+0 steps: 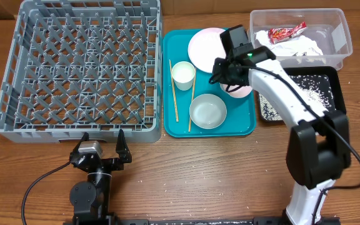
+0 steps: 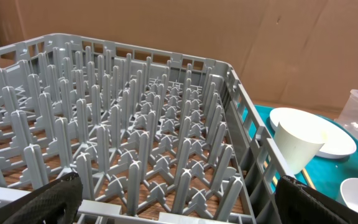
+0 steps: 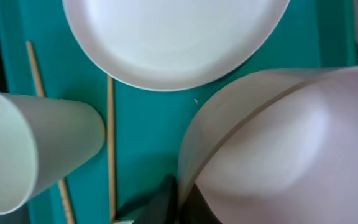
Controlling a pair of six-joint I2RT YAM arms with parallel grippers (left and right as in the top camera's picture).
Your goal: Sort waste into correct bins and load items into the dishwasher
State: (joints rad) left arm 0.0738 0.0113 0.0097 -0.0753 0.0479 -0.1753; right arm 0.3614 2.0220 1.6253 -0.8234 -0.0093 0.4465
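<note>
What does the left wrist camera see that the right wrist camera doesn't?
Only the left wrist view shows the grey dish rack, with the left fingers open at the bottom corners. Only the right wrist view shows the right fingers pinching a tilted bowl by its rim. Both show the white plate, the cup and the teal tray.
</note>
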